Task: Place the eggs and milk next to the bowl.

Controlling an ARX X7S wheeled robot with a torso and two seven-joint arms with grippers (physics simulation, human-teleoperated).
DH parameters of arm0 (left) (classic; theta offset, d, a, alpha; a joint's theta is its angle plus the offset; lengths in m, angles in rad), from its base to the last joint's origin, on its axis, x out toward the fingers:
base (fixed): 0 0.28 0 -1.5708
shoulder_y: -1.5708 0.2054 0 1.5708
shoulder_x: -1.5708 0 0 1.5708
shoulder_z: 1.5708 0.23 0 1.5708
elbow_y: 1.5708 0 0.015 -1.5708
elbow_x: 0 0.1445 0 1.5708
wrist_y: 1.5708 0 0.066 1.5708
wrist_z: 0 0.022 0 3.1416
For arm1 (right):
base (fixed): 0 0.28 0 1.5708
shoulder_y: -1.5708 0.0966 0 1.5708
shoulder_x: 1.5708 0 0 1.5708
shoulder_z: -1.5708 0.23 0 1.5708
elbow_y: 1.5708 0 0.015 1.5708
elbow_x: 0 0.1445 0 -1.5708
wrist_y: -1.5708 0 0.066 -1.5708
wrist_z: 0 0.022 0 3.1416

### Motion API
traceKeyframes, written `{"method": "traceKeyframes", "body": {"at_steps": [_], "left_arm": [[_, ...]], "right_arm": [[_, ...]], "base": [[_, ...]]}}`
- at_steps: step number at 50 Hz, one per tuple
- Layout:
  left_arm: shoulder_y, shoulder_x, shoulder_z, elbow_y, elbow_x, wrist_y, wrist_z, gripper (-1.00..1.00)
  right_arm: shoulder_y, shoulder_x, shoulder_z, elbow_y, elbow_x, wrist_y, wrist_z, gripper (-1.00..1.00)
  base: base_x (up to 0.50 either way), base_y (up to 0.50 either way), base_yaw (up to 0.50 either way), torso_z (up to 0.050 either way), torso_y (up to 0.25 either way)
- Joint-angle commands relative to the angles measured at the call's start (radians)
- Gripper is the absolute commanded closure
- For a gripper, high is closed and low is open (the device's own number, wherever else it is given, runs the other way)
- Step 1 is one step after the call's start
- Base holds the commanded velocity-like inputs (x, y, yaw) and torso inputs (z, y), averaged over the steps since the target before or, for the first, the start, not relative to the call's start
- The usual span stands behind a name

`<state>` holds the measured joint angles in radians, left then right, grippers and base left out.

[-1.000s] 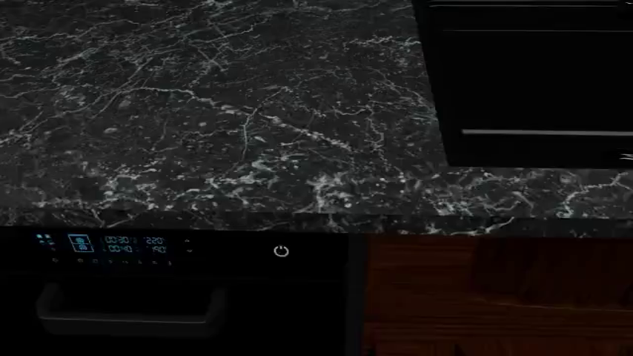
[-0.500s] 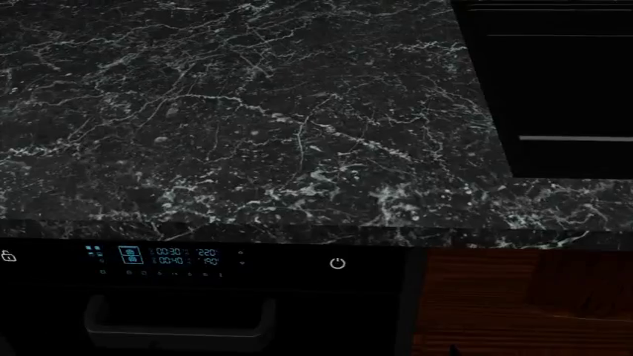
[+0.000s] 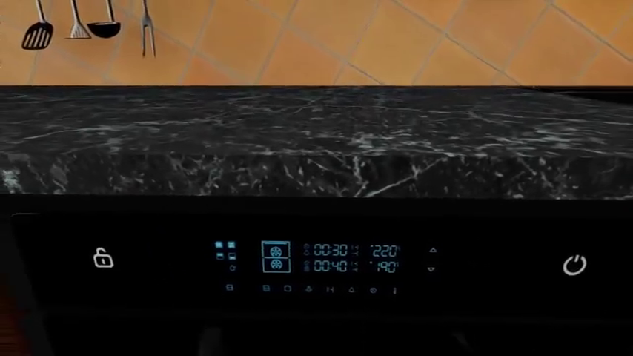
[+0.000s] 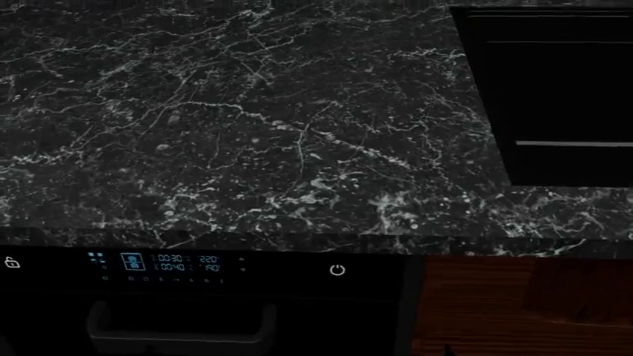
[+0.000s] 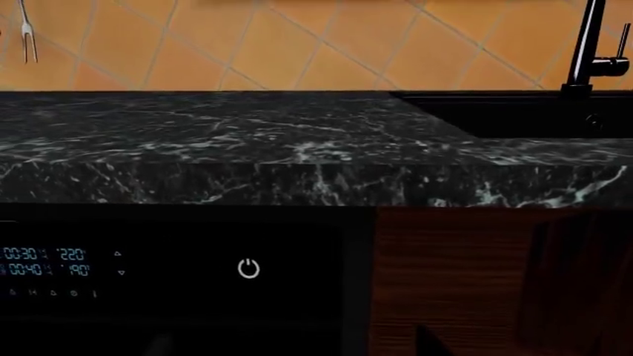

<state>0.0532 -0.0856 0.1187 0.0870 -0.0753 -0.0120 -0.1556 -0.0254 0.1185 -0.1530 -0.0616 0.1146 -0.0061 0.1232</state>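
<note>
The eggs, the milk and the bowl are out of view in every frame. In the left wrist view, my left gripper (image 3: 334, 343) shows only as two faint dark fingertips (image 3: 207, 341), set wide apart with nothing between them, facing the oven's control panel (image 3: 307, 259). In its own view, my right gripper (image 5: 292, 345) is likewise two dim tips (image 5: 425, 343), wide apart and empty, low in front of the oven and the wooden cabinet door (image 5: 475, 282). Both grippers hang below the counter's edge.
A black marble counter (image 4: 247, 133) fills the head view, with a black sink (image 4: 554, 96) at the right. Below are the oven with a lit display (image 4: 178, 262), its handle (image 4: 178, 326) and a wooden cabinet (image 4: 514, 304). Utensils (image 3: 79, 26) hang on the tiled wall.
The head view has shifted: counter, sink and oven panel slid to the right and a little down in the picture. Most of that happened in the first half second.
</note>
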Motion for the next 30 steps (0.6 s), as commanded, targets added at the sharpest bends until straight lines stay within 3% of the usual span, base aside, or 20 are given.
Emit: {"method": "traceKeyframes", "body": {"at_steps": [1, 26, 27, 30], "left_arm": [[-0.006, -0.002, -0.009, -0.003, -0.015, -0.008, 0.026, -1.00], [0.000, -0.041, 0.013, 0.058, -0.030, -0.009, -0.013, -1.00], [-0.073, -0.082, 0.011, 0.171, -0.081, -0.159, 0.023, -1.00], [-0.116, -0.103, -0.002, 0.213, -0.096, -0.221, 0.029, -1.00]], "right_arm": [[0.008, 0.001, 0.000, 0.012, 0.000, 0.003, 0.008, -1.00], [0.018, 0.027, -0.019, -0.029, 0.007, 0.026, 0.040, -1.00], [0.079, 0.074, 0.003, -0.151, -0.013, 0.147, 0.053, -1.00], [0.112, 0.101, 0.016, -0.217, -0.008, 0.223, 0.050, -1.00]], "base": [[0.00, 0.00, 0.00, 0.050, 0.000], [0.00, 0.00, 0.00, 0.050, 0.000], [0.00, 0.00, 0.00, 0.000, 0.000], [0.00, 0.00, 0.00, 0.000, 0.000]]}}
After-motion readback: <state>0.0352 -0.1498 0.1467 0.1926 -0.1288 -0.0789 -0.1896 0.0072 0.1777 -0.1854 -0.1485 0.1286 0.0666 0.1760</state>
